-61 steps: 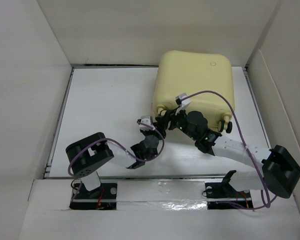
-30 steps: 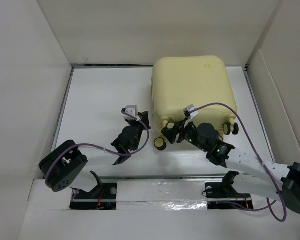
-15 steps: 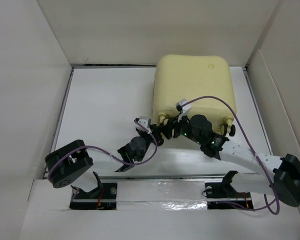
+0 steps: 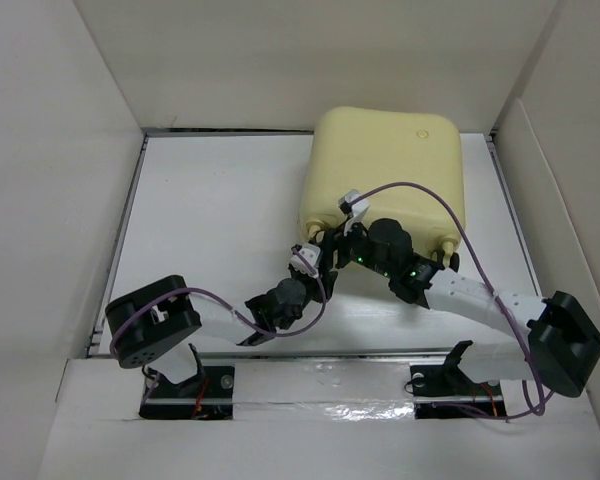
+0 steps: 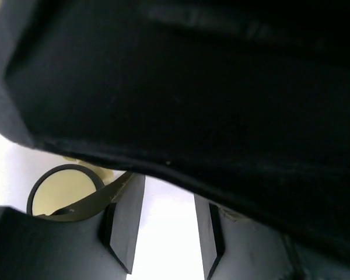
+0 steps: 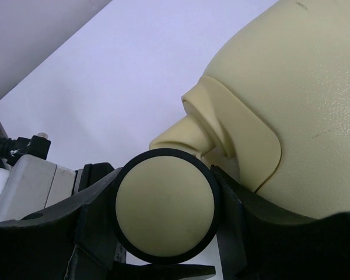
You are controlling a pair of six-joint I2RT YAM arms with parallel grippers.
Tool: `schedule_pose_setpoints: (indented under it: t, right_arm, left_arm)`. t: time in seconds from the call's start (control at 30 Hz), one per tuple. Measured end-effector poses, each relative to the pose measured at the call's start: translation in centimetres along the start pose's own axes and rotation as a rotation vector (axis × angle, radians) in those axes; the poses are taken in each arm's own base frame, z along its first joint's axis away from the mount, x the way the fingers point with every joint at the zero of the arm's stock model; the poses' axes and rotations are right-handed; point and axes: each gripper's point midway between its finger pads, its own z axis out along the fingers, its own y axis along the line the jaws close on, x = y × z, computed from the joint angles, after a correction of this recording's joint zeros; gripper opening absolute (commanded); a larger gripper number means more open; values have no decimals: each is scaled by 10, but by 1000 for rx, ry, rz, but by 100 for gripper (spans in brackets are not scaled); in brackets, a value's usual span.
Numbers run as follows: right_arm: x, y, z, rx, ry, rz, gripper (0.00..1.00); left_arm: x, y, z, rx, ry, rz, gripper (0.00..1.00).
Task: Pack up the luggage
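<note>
The luggage [image 4: 390, 165] is a pale-yellow hard-shell suitcase lying closed at the back right of the table, wheels toward me. My right gripper [image 4: 332, 247] is at its near-left corner, shut on a cream-and-black caster wheel [image 6: 166, 205] that fills the space between its fingers [image 6: 230, 216]; the shell [image 6: 291, 87] rises right behind. My left gripper [image 4: 309, 262] sits just left of and below that corner. Its jaws stand open with only white table between them [image 5: 166, 230]. The same caster wheel [image 5: 64, 189] shows to its left, under a black mass that hides the rest.
The white table [image 4: 210, 220] is boxed in by white walls on the left, back and right. The suitcase's other caster wheels [image 4: 445, 257] stick out at its near-right corner. Purple cables loop over both arms.
My left gripper has moved right, up to the suitcase's near-left corner. My right gripper has shifted slightly left and stays on the wheel. The suitcase has swung a little with it.
</note>
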Motion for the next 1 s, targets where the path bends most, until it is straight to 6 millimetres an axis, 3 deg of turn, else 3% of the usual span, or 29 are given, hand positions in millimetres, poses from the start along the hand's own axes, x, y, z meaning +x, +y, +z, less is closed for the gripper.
schedule_pose_setpoints:
  t: [0.17,0.3,0.43,0.57,0.8,1.0]
  right_arm:
    - [-1,0,0,1,-3,8,0]
    - [-1,0,0,0,-3,8,0]
    - [-2,-1,-1,-4,-2,9,0]
    - [-2,-2,-3,-13,6,15,0]
    - [-2,-1,-6,-12,39,23,0]
    - [-2,-1,-6,-17,46,35,0]
  left_arm:
    - [-1,5,1,-25,-6,8,32]
    - [-1,13,-2,-59,-13,-4,42]
    - [-6,35,-15,-118,-43,-31,44]
    - [-23,44,-23,-131,-110,-65,42]
    - [-48,38,-21,-89,-207,-91,39]
    - [-32,42,-9,-90,-168,-44,38]
